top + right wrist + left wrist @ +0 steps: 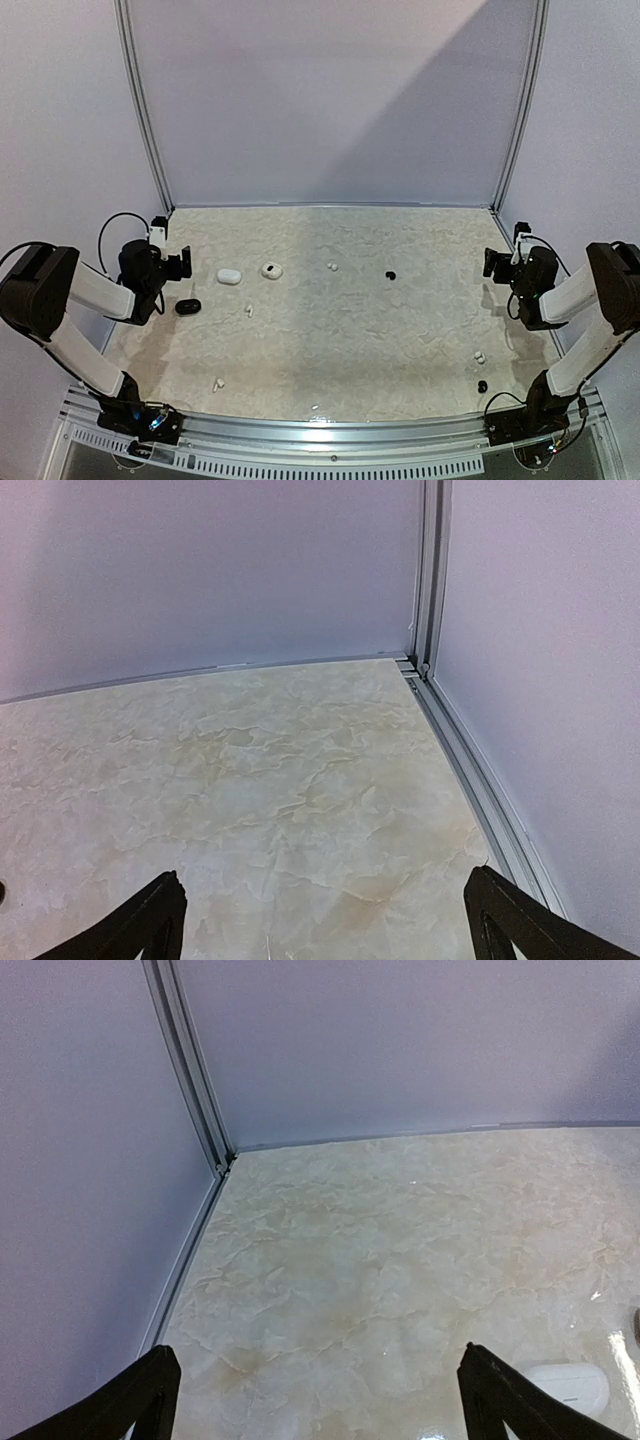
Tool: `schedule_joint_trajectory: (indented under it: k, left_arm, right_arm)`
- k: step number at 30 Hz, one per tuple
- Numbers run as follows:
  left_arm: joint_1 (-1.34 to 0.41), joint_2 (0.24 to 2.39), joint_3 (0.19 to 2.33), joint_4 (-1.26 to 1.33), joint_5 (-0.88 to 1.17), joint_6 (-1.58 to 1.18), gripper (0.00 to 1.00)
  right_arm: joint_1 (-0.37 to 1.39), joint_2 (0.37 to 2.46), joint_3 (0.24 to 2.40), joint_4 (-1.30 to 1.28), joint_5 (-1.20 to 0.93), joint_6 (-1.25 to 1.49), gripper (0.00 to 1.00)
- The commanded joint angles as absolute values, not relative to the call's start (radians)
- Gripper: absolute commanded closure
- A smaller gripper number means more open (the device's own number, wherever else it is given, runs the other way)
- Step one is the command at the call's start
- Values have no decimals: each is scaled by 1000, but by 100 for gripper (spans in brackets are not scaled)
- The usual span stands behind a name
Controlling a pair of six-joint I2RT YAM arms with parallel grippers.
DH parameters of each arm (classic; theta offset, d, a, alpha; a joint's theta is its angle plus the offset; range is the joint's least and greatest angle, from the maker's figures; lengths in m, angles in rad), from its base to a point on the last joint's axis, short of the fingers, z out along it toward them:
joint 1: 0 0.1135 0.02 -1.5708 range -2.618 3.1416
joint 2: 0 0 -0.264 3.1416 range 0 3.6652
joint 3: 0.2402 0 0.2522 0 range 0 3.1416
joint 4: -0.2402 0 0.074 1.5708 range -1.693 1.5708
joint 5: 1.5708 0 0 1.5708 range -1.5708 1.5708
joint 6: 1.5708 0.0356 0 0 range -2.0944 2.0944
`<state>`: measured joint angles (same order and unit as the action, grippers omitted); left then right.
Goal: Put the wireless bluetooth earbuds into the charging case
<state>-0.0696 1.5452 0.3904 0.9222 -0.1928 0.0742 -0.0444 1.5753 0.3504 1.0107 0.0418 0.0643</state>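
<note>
Several tiny white earbuds lie scattered on the marble table, among them one at the back middle (pixel 332 266), one near the left (pixel 248 311) and one at the right (pixel 479 356). Two black earbuds lie apart, one mid-back (pixel 390 274) and one front right (pixel 482 386). Two white charging cases (pixel 228 276) (pixel 271 270) and a black case (pixel 187 306) sit at the left. My left gripper (pixel 185 265) (pixel 315 1390) hovers open beside them; a white case (pixel 570 1385) shows by its right finger. My right gripper (pixel 490 265) (pixel 325 915) is open at the right edge, holding nothing.
Pale walls with metal corner posts (pixel 195 1090) (pixel 430 580) enclose the table on three sides. A metal rail (pixel 320 425) runs along the near edge between the arm bases.
</note>
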Motion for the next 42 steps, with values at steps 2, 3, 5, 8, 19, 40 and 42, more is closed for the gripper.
schedule_joint_trajectory:
  k: [2,3,5,8,19,40,42]
  left_arm:
    - [-78,1557,388,928,-204,74,1]
    - [-77,1557,388,926,-203,74,1]
    - [-78,1559,392,922,-202,75,1]
    - [-77,1544,386,925,-186,82,1]
    - [-78,1500,1076,-413,294,517,1]
    - [-215,2175,1758,-1197,177,1428,3]
    - [-217,2196,1778,-1185,187,1428,3]
  right_arm:
    - [-43,1539,397,916,54,64,1]
    - [-43,1519,430,830,62,68,1]
    - [-43,1462,524,631,65,70,1]
    - [-43,1383,636,465,-8,84,1]
    - [9,1310,878,150,-236,257,1]
    - [577,1568,1209,-162,-118,87,1]
    - [602,1607,1247,-188,-125,74,1]
